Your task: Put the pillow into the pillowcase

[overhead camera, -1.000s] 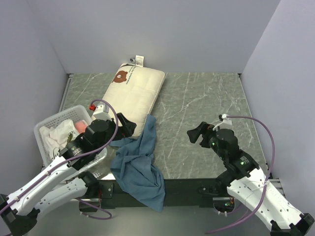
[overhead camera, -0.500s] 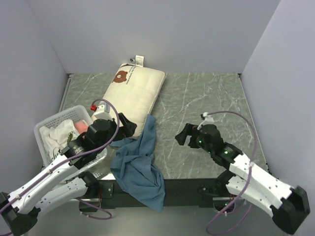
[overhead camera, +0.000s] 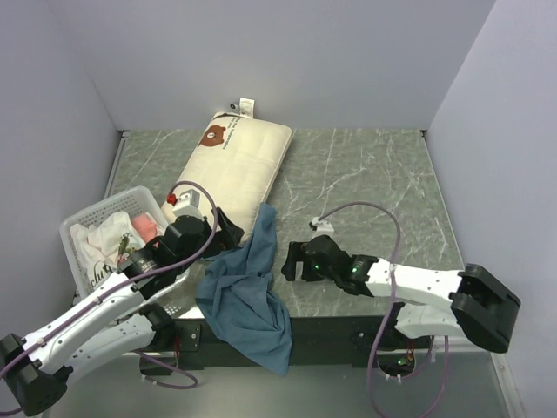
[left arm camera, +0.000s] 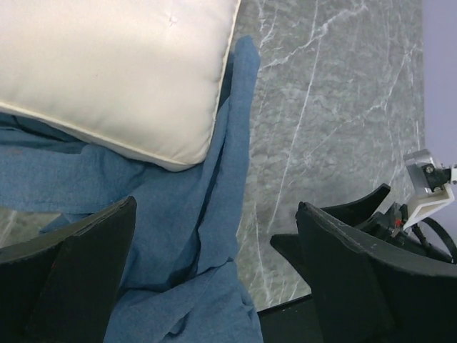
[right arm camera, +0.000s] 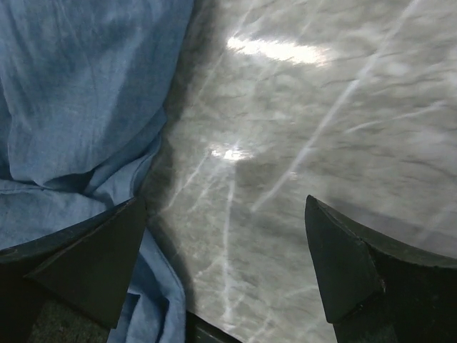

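Showing 1 moment from above and from both wrist cameras. The pillow lies flat on the far left part of the grey marbled table, set diagonally, with its bear face at the far left corner and a small white tag at its far edge. It is wholly outside the blue pillowcase, which lies crumpled just near of it and hangs over the table's near edge. In the left wrist view the pillow's near corner rests against the pillowcase, apparently on top of it. The left gripper hangs above that corner, its 2 fingers spread wide and holding nothing. The right gripper is low over bare table just right of the pillowcase, jaws likewise wide apart and empty; its own view shows the cloth edge beside its left finger. A white basket holding cloths stands at the near left.
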Tool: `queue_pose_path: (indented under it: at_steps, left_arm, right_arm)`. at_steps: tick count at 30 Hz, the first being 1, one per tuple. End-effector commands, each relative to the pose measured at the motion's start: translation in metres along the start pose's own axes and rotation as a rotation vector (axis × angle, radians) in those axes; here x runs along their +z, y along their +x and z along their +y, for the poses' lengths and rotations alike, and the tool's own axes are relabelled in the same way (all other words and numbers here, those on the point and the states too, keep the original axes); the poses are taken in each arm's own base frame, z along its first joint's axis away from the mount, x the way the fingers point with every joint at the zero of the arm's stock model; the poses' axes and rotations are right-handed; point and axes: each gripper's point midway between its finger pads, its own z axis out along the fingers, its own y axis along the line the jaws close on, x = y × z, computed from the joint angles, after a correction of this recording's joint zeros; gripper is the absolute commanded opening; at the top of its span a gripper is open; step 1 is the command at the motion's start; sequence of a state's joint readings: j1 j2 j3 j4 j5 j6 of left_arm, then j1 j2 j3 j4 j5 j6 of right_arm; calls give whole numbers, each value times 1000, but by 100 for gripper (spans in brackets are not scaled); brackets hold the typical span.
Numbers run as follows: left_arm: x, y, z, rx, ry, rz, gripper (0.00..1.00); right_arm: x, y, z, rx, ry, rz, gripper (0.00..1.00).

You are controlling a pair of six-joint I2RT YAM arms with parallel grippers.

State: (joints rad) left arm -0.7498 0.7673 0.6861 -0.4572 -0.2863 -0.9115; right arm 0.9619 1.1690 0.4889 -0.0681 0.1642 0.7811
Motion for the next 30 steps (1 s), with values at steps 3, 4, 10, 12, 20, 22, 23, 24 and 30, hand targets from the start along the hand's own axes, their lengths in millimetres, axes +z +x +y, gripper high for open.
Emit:
queue_pose_path:
  at_steps: [3,4,10,12,20,22,23,24,30]
  left_arm:
    - [9,19,13,-52,-18,29,99]
    - [10,21,12,-56,-11,31,99]
    - [15,33,34,-87,-93,45,99]
    - [15,34,45,-160,-136,13,99]
    - [14,33,56,-248,-142,-41,99]
    - [17,35,51,-226,-127,-20,99]
    - [17,35,47,-198,-113,-12,98]
    - [21,35,41,-183,-94,-4,98]
    - [33,50,-2,-53,96,111,99]
  right_arm:
    - [4,-9,83,-10,-152,-70,98]
    - [3,2,92,-33,-161,-52,98]
    - [17,37,115,-21,-207,31,97]
    - [27,46,118,-23,-199,57,95]
    - [26,38,88,-12,-98,40,26]
    - [21,22,67,11,-32,10,0]
    - [9,12,52,18,9,-13,0]
    - [1,1,43,34,29,-40,0]
    - [-78,-100,-19,160,113,-313,0]
